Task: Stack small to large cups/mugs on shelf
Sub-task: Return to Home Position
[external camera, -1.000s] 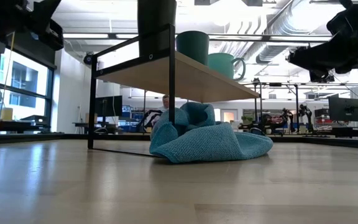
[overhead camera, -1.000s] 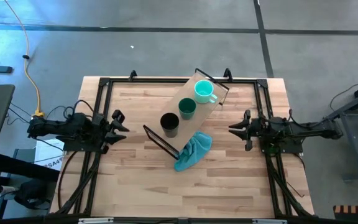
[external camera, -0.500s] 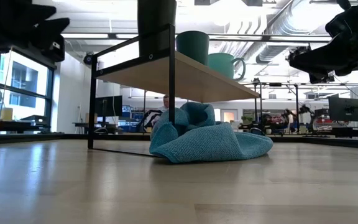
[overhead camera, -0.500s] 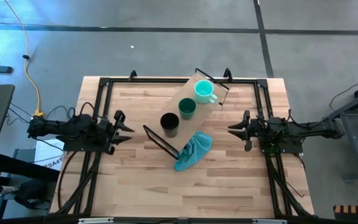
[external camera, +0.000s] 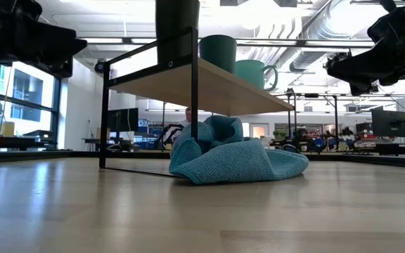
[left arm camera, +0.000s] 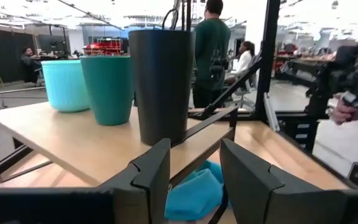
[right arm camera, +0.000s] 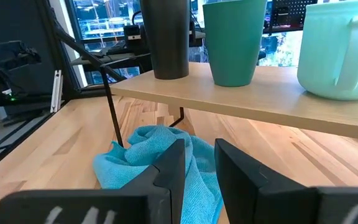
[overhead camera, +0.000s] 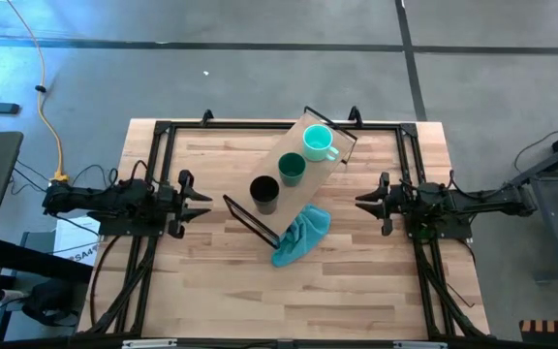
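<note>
The light-wood shelf (overhead camera: 277,181) with black frame legs stands slantwise at the table's middle. On its board stand three cups in a row: the black cup (overhead camera: 264,191) at the near end, the dark green cup (overhead camera: 292,167) in the middle, and the mint mug (overhead camera: 317,142) with a side handle at the far end. My left gripper (overhead camera: 200,199) is open and empty, left of the shelf, level with the black cup (left arm camera: 162,84). My right gripper (overhead camera: 360,203) is open and empty, right of the shelf, facing the cups (right arm camera: 234,40).
A teal cloth (overhead camera: 299,237) lies crumpled on the table at the shelf's near right side, partly under the board (external camera: 230,158). A black frame runs along the table's edges (overhead camera: 163,131). People stand in the room beyond the table (left arm camera: 211,43).
My left gripper has gone a short way toward the table's right edge, toward the shelf's near end and the black cup, staying open and sinking a little. The cups, shelf and cloth have stayed where they were.
</note>
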